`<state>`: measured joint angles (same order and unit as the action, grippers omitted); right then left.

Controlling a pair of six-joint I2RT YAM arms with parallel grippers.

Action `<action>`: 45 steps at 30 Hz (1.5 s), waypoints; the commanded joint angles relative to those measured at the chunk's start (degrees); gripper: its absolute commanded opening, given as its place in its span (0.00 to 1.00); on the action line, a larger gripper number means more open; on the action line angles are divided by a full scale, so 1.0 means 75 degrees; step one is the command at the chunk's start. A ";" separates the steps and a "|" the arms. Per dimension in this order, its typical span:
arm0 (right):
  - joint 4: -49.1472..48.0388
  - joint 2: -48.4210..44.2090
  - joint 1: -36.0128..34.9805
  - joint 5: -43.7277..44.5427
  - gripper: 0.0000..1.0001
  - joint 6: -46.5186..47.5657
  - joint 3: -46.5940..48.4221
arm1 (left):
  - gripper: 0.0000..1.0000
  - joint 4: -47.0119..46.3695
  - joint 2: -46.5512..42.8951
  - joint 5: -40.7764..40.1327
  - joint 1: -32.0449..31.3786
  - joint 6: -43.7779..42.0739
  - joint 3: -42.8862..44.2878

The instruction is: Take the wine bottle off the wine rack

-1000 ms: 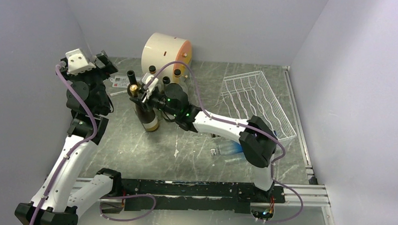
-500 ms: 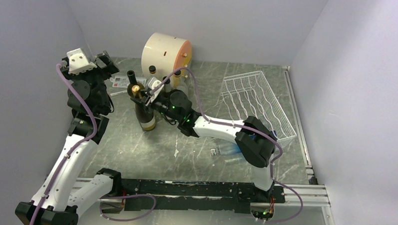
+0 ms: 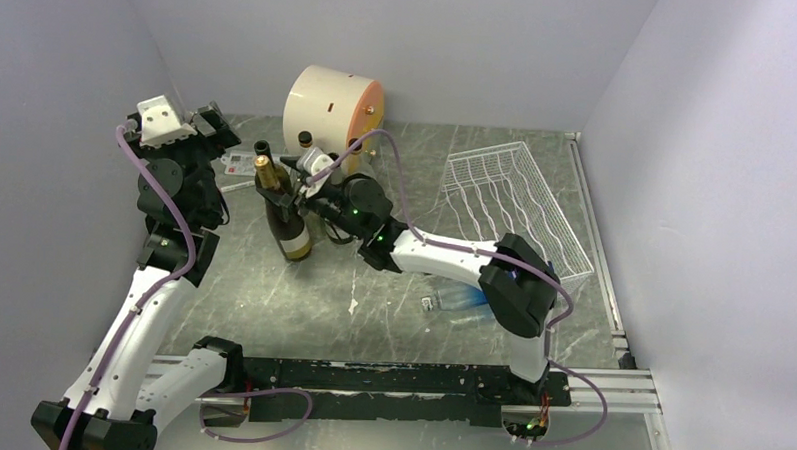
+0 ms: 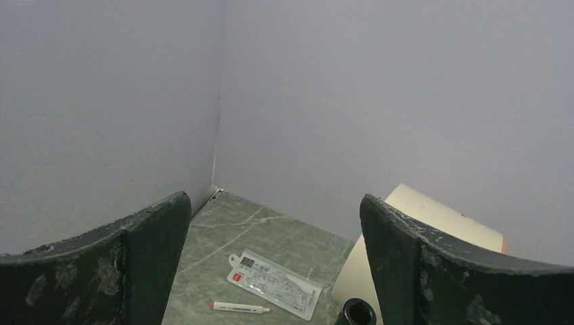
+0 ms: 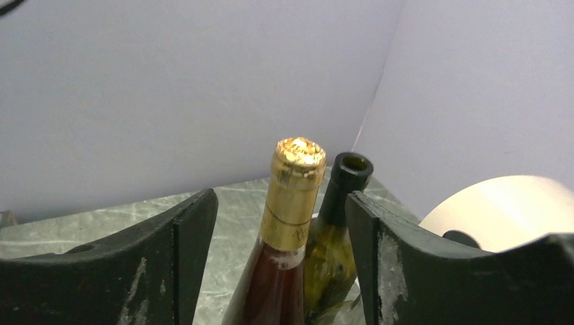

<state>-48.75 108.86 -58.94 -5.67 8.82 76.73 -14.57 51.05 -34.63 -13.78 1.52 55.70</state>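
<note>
Now that your right gripper [image 5: 279, 210] stands half open, loose around the neck it clamped a moment ago, the wine bottle [image 3: 292, 231] stands upright unaided, well left of the wine rack [image 3: 520, 199]; removal looks done.

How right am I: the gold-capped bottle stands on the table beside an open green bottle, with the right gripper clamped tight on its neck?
Not clamped. In the right wrist view the right gripper is open, its fingers either side of the neck with gaps between. The gold-capped bottle does stand on the table beside the open green bottle.
</note>
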 commanded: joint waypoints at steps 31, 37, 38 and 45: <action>0.9443 -0.5899 0.0044 0.1470 1.00 0.4062 -0.1861 | 0.98 0.0406 -0.0150 0.0426 0.0099 0.0463 0.0413; 1.1758 -0.5252 0.1197 0.0792 0.90 0.4858 -0.1442 | 0.98 0.0448 -0.0094 0.0472 0.0092 0.0527 0.0430; 1.1814 -0.5179 0.1235 0.0599 0.90 0.4957 -0.1551 | 0.98 0.0433 -0.0099 0.0453 0.0091 0.0530 0.0425; 1.1031 -0.4712 0.2067 -0.0292 0.88 0.5510 -0.2708 | 0.98 0.0399 -0.0123 0.0364 -0.0071 0.0490 0.0401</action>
<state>33.89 71.11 -46.41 -3.64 46.96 59.44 -10.87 50.59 -31.86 -13.61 5.37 56.73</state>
